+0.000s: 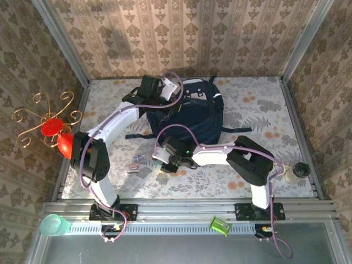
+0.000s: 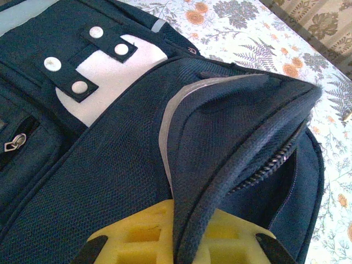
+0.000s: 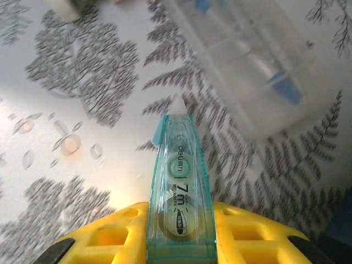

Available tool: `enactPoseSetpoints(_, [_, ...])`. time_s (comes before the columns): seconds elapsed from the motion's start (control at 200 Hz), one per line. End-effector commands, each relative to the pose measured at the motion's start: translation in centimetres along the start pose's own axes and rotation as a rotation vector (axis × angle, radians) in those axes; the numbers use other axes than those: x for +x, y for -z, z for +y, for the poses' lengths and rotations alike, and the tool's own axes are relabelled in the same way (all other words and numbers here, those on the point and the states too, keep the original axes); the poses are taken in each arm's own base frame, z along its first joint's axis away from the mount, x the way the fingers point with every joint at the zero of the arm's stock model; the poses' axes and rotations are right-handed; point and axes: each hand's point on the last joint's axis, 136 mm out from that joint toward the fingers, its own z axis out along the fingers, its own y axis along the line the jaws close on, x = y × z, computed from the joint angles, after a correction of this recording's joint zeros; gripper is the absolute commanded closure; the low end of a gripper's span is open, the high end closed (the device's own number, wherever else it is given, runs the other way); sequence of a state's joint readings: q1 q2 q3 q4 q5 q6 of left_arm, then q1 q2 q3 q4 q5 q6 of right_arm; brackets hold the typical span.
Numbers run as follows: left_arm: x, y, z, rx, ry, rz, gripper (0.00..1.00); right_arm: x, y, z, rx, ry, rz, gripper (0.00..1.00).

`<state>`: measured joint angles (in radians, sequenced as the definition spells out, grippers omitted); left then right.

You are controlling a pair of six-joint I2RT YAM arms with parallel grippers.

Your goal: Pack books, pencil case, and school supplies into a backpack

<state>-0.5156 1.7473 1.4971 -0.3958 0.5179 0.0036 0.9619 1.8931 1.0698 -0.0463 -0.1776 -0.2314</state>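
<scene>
Found left gripper (image 2: 179, 242) pinched tight on a fold of the backpack (image 2: 110, 165) beside a run of zip teeth (image 2: 269, 165). Noted its yellow pads (image 2: 137, 242) half buried under the fabric, with the fingertips cut off by the lower edge. Could not see inside the bag past that fold. Noted a white patch (image 2: 126, 60) with four snap studs. From above, placed the backpack mid-table toward the far wall, partly covered by both arms. Found right gripper (image 3: 181, 236) closed onto a teal correction-tape dispenser (image 3: 179, 176), both pads against its sides, nose pointing away over the fern-print cloth (image 3: 88, 71). Read "7 m" on its label; could not read the smaller print. Made out, blurred beyond it, a clear case (image 3: 258, 66) holding something blue-tipped. Could not identify the small loose items (image 1: 135, 162) on the cloth left of that gripper.
</scene>
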Motion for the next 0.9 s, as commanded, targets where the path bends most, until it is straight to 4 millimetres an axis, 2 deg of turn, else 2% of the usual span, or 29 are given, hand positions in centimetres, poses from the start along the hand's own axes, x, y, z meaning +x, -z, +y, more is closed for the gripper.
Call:
enactPoseSetpoints(0.0, [-3.5,1.8,-1.6,0.041,-0.069,-0.124,1.00,-1.4,3.4,1.6,-0.065,-0.034,-0.057,0.84])
enactPoseSetpoints(0.1, [-3.6,1.8,-1.6,0.041,-0.068,-0.129,1.00,-2.9,6.9,1.8,-0.091,-0.078,-0.164,0.85])
enactPoseSetpoints(0.16, [-3.9,2.0,-1.6,0.038,-0.069,-0.137,1.00,-3.8,9.2,1.2,-0.099,-0.117,-0.244,0.85])
enactPoseSetpoints(0.21, [-4.0,2.1,-1.6,0.038,-0.068,-0.142,1.00,-4.3,11.2,0.0,-0.089,-0.156,-0.304,0.85])
enactPoseSetpoints(0.27, [-4.2,2.2,-1.7,0.041,-0.065,-0.147,1.00,-4.6,13.3,-1.8,-0.044,-0.185,-0.348,0.85])
enactPoseSetpoints(0.33, [-4.3,2.3,-1.9,0.048,-0.065,-0.155,1.00,-4.2,14.9,-4.6,0.055,-0.199,-0.355,0.85])
enactPoseSetpoints(0.435, [-4.6,2.5,-2.2,0.059,-0.060,-0.169,1.00,-2.8,16.5,-9.6,0.265,-0.209,-0.305,0.85])
enactPoseSetpoints(0.505, [-4.9,2.8,-2.4,0.066,-0.056,-0.179,1.00,-2.6,18.2,-13.0,0.393,-0.257,-0.316,0.85])
enactPoseSetpoints(0.55, [-5.1,2.9,-2.5,0.071,-0.050,-0.185,1.00,-2.3,18.8,-15.1,0.474,-0.294,-0.312,0.84])
enactPoseSetpoints(0.645, [-5.8,3.4,-3.0,0.085,-0.041,-0.200,1.00,-2.2,19.2,-17.9,0.585,-0.352,-0.320,0.83])
enactPoseSetpoints(0.77, [-6.8,4.2,-3.9,0.118,-0.029,-0.232,1.00,-2.6,18.9,-20.2,0.667,-0.430,-0.344,0.83])
enactPoseSetpoints(0.895, [-7.6,4.8,-5.2,0.173,-0.029,-0.257,1.00,-4.1,19.6,-22.1,0.688,-0.539,-0.434,0.81])
